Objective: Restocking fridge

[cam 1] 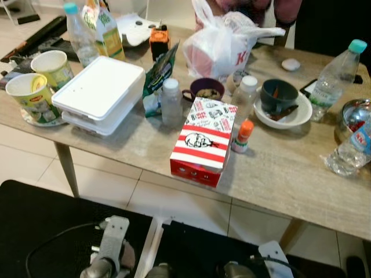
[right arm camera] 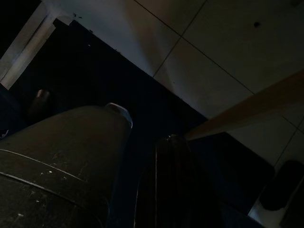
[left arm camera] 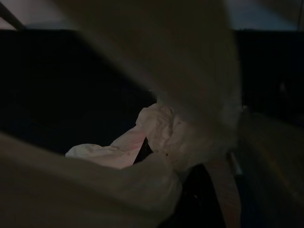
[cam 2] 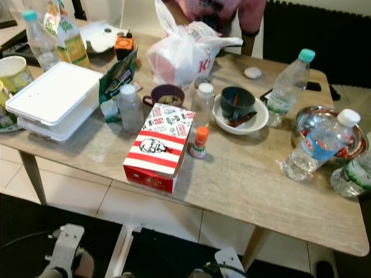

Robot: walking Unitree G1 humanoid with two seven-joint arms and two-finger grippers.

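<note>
A wooden table (cam 1: 278, 174) stands before me, crowded with food and drink. At its near middle lies a red-and-white striped KFC box (cam 1: 203, 142). White foam boxes (cam 1: 98, 92) are stacked to its left. Two small clear bottles (cam 1: 171, 103) (cam 1: 244, 98) and a tiny orange-capped bottle (cam 1: 243, 136) stand by the box. Water bottles (cam 1: 336, 72) (cam 2: 316, 145) are on the right, a juice carton (cam 1: 107, 29) and another bottle (cam 1: 78, 35) at the far left. My left arm (cam 1: 110, 246) moves and my right arm (cam 1: 269, 255) hangs nearly still below the table's near edge.
A white plastic bag (cam 1: 223, 43), a purple mug (cam 1: 206, 88), a dark bowl on a white plate (cam 1: 284, 116), a metal bowl (cam 2: 324, 124) and two noodle cups (cam 1: 29, 95) also crowd the table. A person (cam 2: 203, 8) stands at the far side. Tiled floor and a black mat (cam 1: 35, 220) lie below.
</note>
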